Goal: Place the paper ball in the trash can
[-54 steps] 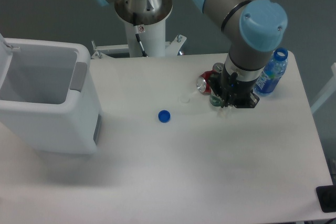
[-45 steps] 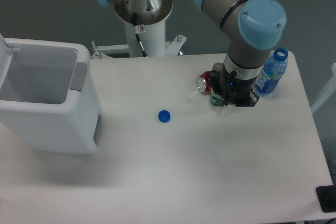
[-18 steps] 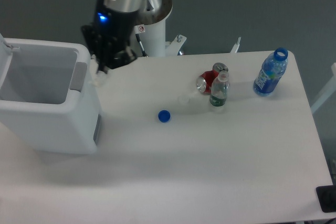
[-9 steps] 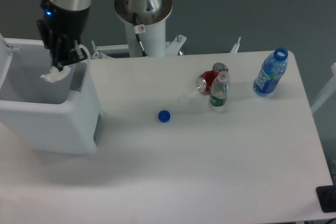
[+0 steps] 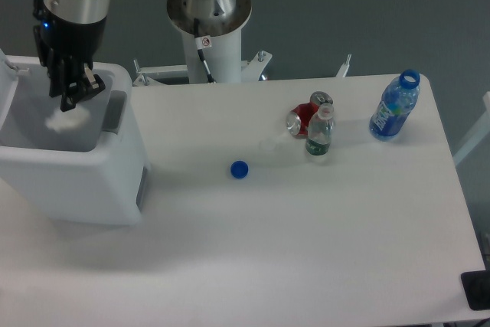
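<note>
Hovering over trash can [image 5: 115, 162] opening; gripper [image 5: 70, 96] above grey interior, paper ball [image 5: 61, 120] just below fingertips. Fingers have parted and released the ball. For a clean drop: release only while centred over cavity, clear of grey tab [image 5: 113, 111] and rim, then lift straight up.

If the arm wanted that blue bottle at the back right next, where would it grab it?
Probably the blue bottle around its neck or upper body, coming straight down from above. It stands upright and uncapped, apart from the can and small bottle, with free room around it for the fingers.
</note>
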